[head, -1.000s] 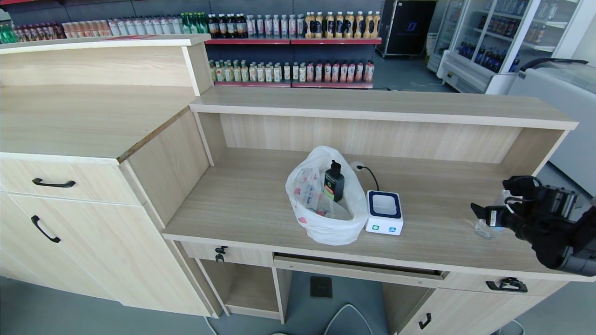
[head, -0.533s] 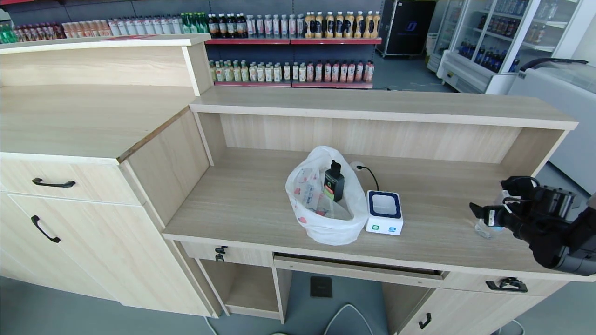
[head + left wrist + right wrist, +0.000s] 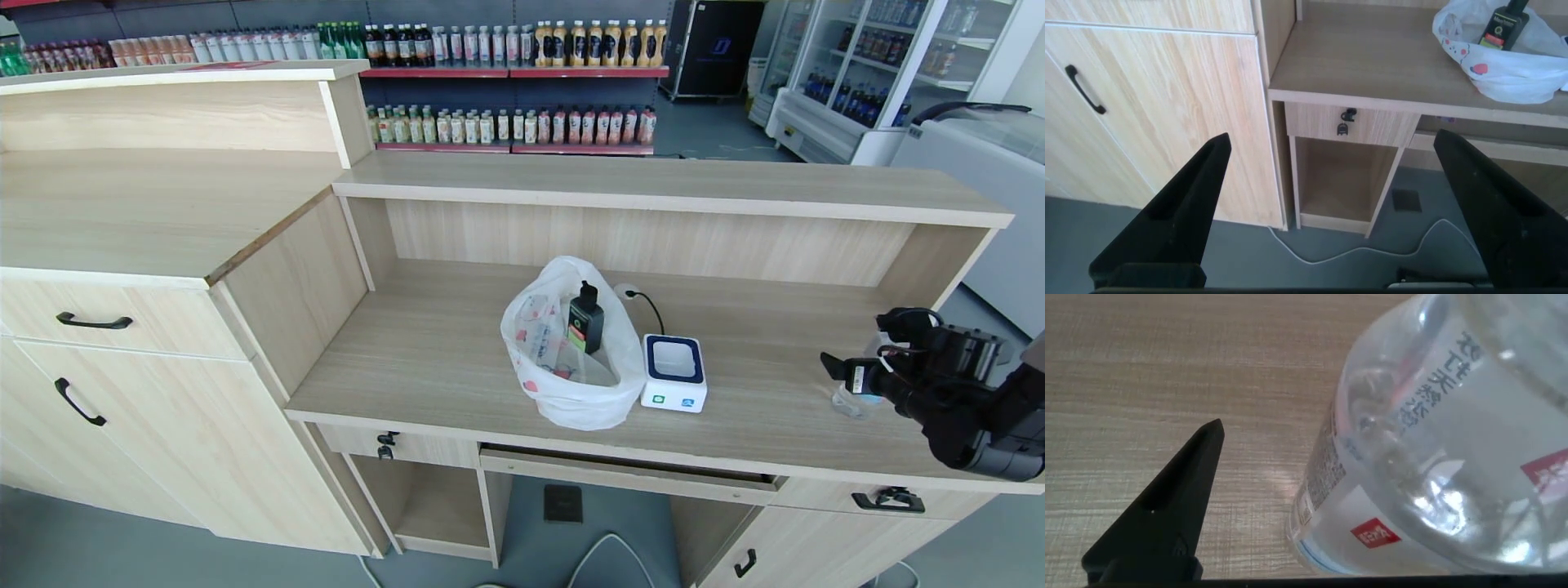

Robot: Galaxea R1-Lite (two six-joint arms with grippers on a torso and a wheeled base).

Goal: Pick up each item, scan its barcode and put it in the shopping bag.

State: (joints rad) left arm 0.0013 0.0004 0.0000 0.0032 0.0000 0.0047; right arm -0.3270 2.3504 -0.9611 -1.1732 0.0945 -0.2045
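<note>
Nudged slightly toward the scanner (image 3: 673,372): right gripper (image 3: 855,339), fingers spread either side of clear bottle (image 3: 1437,457), unclamped, well right of scanner. Shopping bag (image 3: 571,400) just left of scanner, dark bottle (image 3: 585,325) inside. Left gripper (image 3: 1331,136) spread wide.

Dark printed characters and small red tags stand on the clear bottle (image 3: 1437,457) near the counter's (image 3: 457,359) right edge; none readable whole
</note>
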